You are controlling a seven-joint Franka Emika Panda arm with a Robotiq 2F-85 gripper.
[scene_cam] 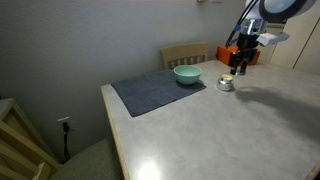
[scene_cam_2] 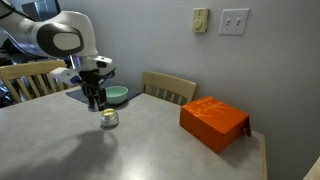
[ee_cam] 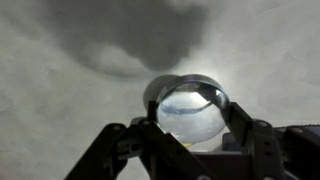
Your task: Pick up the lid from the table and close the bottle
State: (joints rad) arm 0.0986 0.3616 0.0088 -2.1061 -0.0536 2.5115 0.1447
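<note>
grey tabletop (scene_cam_2: 160, 150) runs out to a pale wall. the bottle (scene_cam_2: 108, 120) stands upright on it, just in front of the teal bowl (scene_cam_2: 117, 95), which sits at the edge of a dark mat (scene_cam: 155, 92). the orange box (scene_cam_2: 213, 122) lies well apart to the right. the gripper (scene_cam_2: 96, 103) hangs close above the bottle. in the wrist view its fingers (ee_cam: 135, 135) flank a round, silvery-rimmed glassy shape. i cannot tell whether that is the lid or the bottle's mouth, nor whether the fingers pinch it.
</note>
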